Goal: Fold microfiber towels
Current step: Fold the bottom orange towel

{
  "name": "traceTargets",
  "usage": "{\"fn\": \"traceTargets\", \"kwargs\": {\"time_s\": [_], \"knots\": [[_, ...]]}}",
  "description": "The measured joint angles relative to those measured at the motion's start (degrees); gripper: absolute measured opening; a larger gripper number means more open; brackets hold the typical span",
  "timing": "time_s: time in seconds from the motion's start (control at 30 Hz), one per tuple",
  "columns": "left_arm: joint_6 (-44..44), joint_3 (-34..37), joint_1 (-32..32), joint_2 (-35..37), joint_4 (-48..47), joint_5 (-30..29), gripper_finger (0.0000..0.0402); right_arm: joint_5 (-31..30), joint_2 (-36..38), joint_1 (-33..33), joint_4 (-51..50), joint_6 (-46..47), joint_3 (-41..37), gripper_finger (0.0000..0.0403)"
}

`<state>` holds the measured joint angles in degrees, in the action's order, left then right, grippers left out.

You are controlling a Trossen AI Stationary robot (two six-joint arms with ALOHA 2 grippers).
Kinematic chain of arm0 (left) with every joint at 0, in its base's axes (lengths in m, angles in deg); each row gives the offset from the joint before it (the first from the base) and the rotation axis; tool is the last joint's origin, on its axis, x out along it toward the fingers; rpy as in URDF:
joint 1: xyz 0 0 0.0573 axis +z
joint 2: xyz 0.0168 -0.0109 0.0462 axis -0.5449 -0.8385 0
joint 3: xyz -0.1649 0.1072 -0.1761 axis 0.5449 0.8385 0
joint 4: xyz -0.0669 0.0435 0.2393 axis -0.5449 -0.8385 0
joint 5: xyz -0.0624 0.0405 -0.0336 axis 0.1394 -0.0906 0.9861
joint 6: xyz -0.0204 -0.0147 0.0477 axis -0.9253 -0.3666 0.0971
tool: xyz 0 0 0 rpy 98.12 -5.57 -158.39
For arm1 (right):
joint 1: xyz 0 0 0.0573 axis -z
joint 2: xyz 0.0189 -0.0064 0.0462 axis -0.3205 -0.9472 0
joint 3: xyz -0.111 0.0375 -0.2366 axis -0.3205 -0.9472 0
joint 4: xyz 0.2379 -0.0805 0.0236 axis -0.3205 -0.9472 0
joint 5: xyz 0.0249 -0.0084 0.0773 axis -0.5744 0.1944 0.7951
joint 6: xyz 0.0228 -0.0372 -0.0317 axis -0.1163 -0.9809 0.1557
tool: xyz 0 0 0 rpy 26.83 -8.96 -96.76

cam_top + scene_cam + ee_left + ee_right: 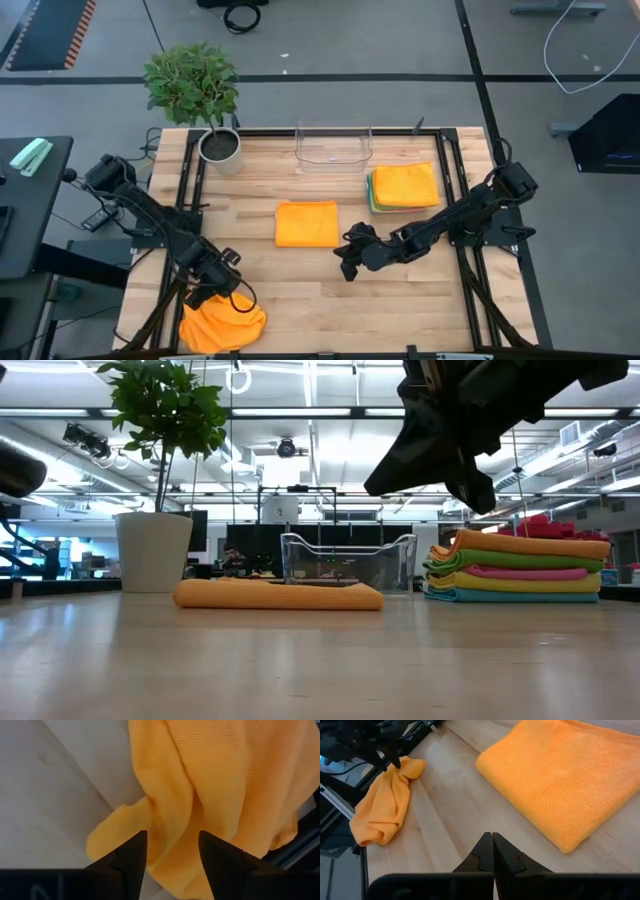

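Observation:
A crumpled orange towel [222, 325] lies in a heap at the table's near left corner, partly over the edge rail [385, 805]. My left gripper [222, 290] points down over it, open, with a raised fold of the cloth [172, 815] showing between its fingers. A folded orange towel [307, 223] lies flat at the table's middle. A stack of folded towels [405, 187], orange on top with green, pink, yellow and blue below [520, 565], sits at the far right. My right gripper [347, 268] hovers shut, right of the middle, near the folded towel [560, 780]. My left gripper [172, 857] comes at the crumpled towel from above with a finger on either side of a raised fold. Whether the fingers [134, 855] touch the cloth, I cannot tell.
A clear plastic bin [333, 147] stands at the far edge, left of the stack. A potted plant [220, 148] stands at the far left corner. Bare wood stretches along the near edge between the two grippers.

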<state>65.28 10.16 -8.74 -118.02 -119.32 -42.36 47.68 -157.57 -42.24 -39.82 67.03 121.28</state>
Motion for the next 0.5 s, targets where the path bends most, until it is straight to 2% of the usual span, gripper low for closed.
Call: {"fn": "traceTargets", "kwargs": {"time_s": [0.27,0.33,0.43,0.5], "knots": [[-3.6,2.2,-2.2,0.0,2.4,0.0,0.0131,0.0,0.0,-1.0,0.0,0.7,0.0,0.0],[-4.9,2.8,-2.1,0.0,2.6,-0.1,0.0098,0.0,0.0,-1.4,0.0,0.7,0.0,0.0],[-7.2,3.5,-1.9,-0.1,4.9,-1.1,0.0027,0.0,0.0,-2.2,0.0,0.7,0.0,0.0],[-10.3,3.8,-1.0,-0.1,8.0,-3.4,0.0013,0.0,0.0,-2.7,0.0,0.8,0.0,0.0]]}}
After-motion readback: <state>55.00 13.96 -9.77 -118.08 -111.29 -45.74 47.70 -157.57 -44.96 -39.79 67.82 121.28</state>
